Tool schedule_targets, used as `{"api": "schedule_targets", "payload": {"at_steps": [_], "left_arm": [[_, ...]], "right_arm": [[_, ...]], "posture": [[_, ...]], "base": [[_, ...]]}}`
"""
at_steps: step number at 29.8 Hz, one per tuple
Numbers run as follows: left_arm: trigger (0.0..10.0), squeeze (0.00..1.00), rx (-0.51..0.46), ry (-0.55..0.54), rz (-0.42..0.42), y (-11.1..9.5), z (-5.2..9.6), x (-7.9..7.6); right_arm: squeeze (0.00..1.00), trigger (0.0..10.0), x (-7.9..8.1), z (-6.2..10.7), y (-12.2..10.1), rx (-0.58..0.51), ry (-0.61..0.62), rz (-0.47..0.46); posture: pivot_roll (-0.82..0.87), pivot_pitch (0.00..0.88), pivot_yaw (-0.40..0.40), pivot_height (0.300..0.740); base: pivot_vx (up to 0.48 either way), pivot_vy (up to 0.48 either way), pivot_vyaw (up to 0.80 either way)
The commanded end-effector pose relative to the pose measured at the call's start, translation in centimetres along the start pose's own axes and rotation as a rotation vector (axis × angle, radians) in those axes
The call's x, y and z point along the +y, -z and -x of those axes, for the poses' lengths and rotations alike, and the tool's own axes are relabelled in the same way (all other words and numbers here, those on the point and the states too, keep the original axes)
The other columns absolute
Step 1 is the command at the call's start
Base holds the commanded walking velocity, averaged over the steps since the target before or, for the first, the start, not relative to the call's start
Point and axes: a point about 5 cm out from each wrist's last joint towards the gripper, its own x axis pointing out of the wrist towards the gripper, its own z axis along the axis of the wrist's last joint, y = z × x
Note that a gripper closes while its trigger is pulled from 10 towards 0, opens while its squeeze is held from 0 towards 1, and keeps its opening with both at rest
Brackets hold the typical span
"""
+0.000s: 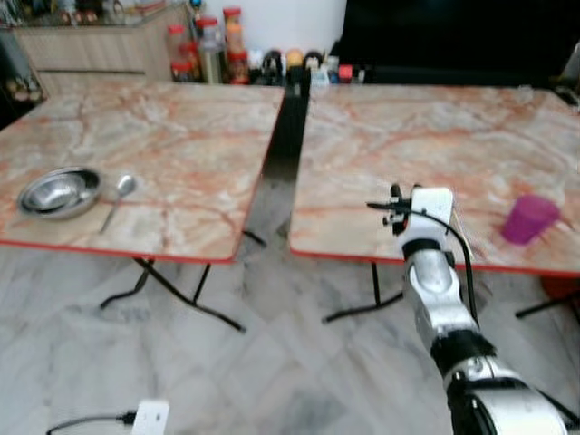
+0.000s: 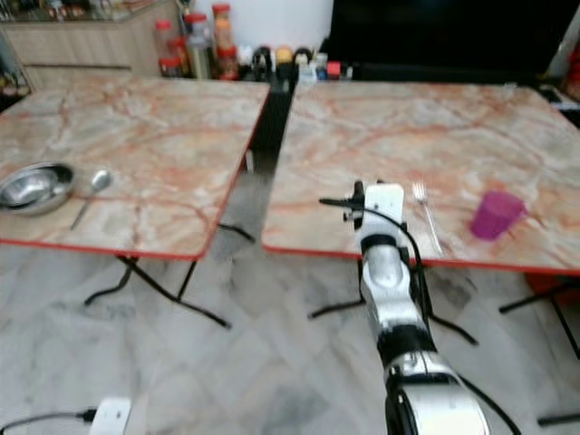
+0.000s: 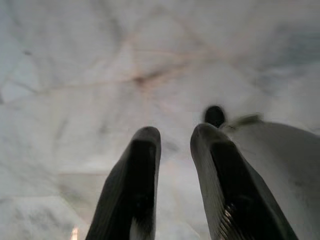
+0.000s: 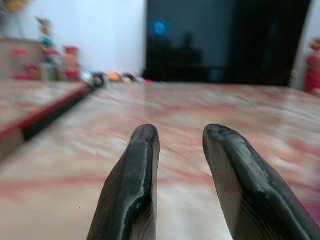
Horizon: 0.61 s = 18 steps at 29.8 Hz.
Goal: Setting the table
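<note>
Fork [image 2: 426, 216], marbled table [image 2: 408, 127], pale floor [image 1: 272, 362]

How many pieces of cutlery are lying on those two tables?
2: a spoon beside the metal bowl on the left table, and a fork near the purple cup on the right table.

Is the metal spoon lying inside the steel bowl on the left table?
No, the metal spoon lies on the marble tabletop just beside the round steel bowl, not inside it.
</note>
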Motion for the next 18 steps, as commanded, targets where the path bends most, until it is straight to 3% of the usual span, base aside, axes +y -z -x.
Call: {"api": "schedule_targets", "payload": {"at_steps": [1, 12, 18], "left_arm": [[10.0, 0.0, 0.002, -0.006, -0.002, 0.1, 0.02, 0.42], [10.0, 0.0, -0.017, 0.0, 0.025, -0.21, 0.0, 0.54], [10.0, 0.0, -0.019, 0.004, 0.024, -0.39, -0.05, 0.32]], "right_arm": [[0.0, 10.0, 0.48, -0.51, -0.94, -0.024, -0.004, -0.016], [0.0, 10.0, 0.78, -0.69, -1.05, -0.015, -0.006, -0.024], [0.0, 10.0, 0.69, -0.75, -0.99, -0.003, 0.002, -0.024]], "posture": [[0.05, 0.0, 0.03, 0.74], [0.06, 0.0, 0.029, 0.74], [0.06, 0.0, 0.027, 0.74]], "base": [[0.0, 0.0, 0.0], [0.0, 0.0, 0.0], [0.345, 0.0, 0.0]]}}
